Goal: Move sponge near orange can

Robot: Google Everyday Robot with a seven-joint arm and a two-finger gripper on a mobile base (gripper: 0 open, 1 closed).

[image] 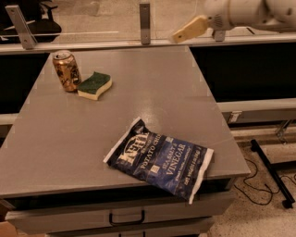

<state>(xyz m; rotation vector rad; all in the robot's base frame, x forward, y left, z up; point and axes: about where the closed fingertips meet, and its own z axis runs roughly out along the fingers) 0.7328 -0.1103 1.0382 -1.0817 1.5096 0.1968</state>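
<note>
Plainly, the sponge (94, 85) lies flat on the far left part of the table (152, 92), dark green side up over its pale yellow base. It sits just to the right of the orange can (66, 70). The two are so close that I cannot tell whether they touch. The can stands upright, its silver top and pull tab showing.

Nothing rests on the sponge or grips it. The gripper (178, 36) hangs in the air at the top right, above the far edge of the table and well apart from both sponge and can. It shows as one beige, tapering shape pointing down and to the left. Whether it is spread or pressed together I cannot tell, though nothing can be seen in it. Behind it the white arm (245, 11) runs off the right side of the view.

Nearer the front, a blue chip bag (159, 159) lies flat and askew on the table, well apart from the sponge, with one corner hanging over the front edge. Below that edge is a drawer with a dark handle (126, 217). On the floor to the right lie a black bar (270, 171) and a thin cable.
</note>
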